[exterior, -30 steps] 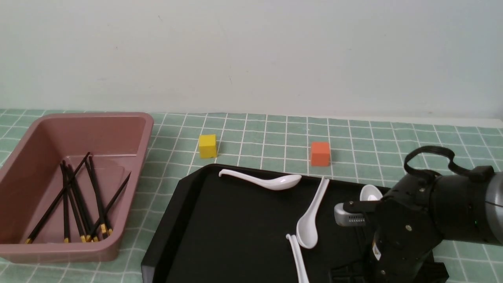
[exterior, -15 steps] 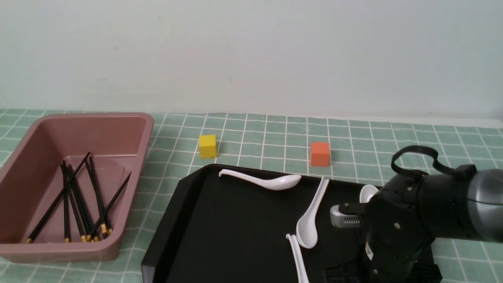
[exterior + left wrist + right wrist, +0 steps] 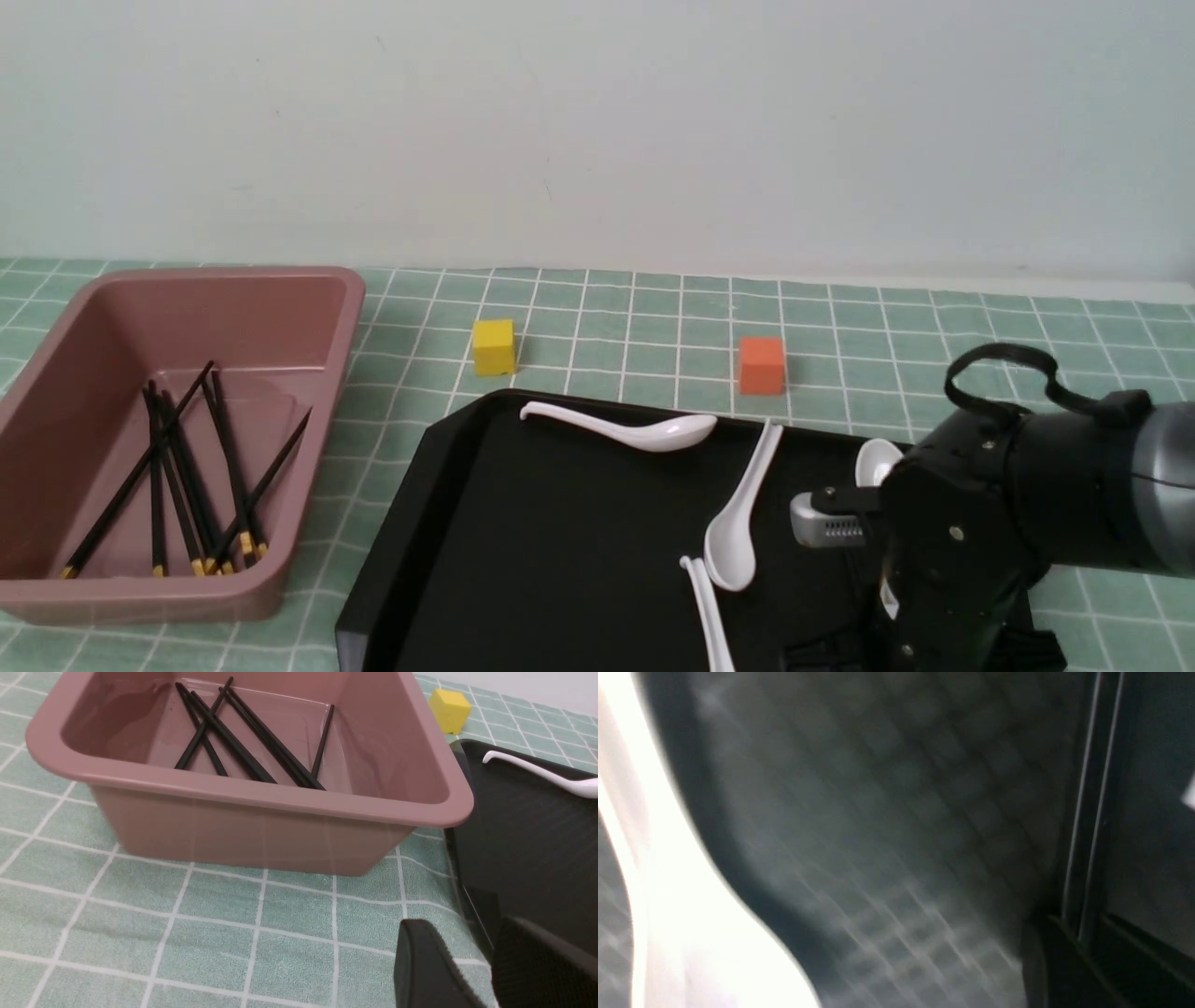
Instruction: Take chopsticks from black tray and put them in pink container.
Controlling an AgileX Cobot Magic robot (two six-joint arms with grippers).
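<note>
We have our right hand [image 3: 1073,938] clamped on two black chopsticks [image 3: 1092,812]; our left hand's [image 3: 462,942] jaws stand apart.

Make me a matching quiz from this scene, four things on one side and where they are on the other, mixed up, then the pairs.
1. yellow cube
2. orange cube
3. pink container
4. white spoons

A. on the black tray
B. on the cloth, nearest the container
C. left of the tray, holding chopsticks
D. on the cloth, farther right than the other cube

Pairs: 1-B, 2-D, 3-C, 4-A
</note>
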